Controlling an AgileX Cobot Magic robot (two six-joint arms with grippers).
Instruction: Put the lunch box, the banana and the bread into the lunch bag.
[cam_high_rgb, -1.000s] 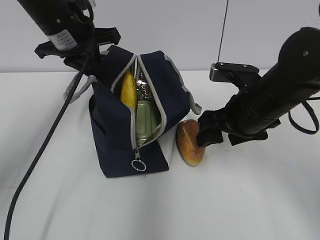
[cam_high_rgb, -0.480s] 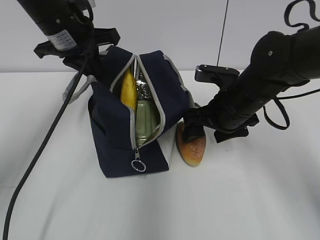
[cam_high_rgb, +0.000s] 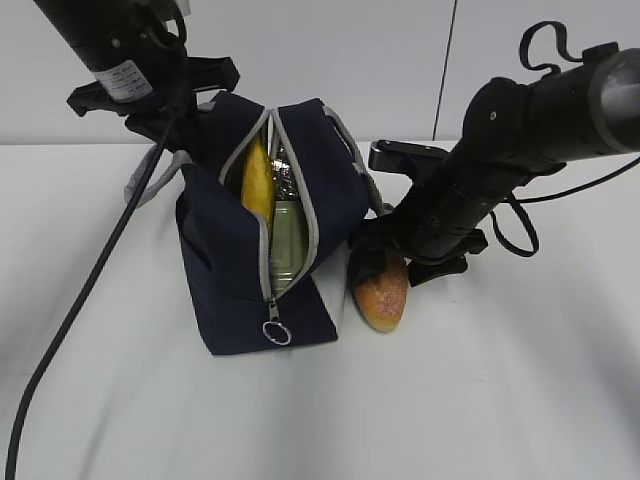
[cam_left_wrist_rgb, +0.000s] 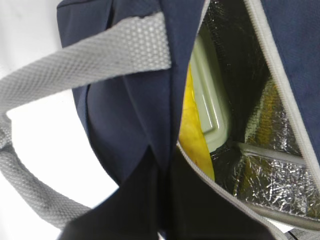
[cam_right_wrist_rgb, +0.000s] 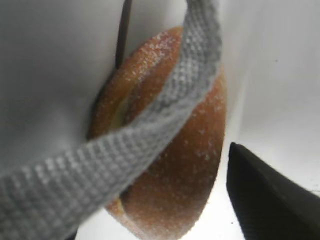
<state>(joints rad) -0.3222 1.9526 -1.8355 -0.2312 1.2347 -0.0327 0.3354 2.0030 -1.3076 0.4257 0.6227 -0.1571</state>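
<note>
bread roll lies at 7 o'clock of your right gripper; jaws spread over it | long axis 12-to-6 | left gripper pressed together on lunch bag

Label on left arm: a white sticker with dark print is showing on the black arm housing, but the print is coming through too small and blurred to read.
Lunch bag: no logo, brand or lettering is showing on the navy fabric, the grey zipper strip or the handles.
Lunch box: no wording is showing on the green lid.
Bread: nothing is written on it.
Readable text overall: none is coming through in any view.
</note>
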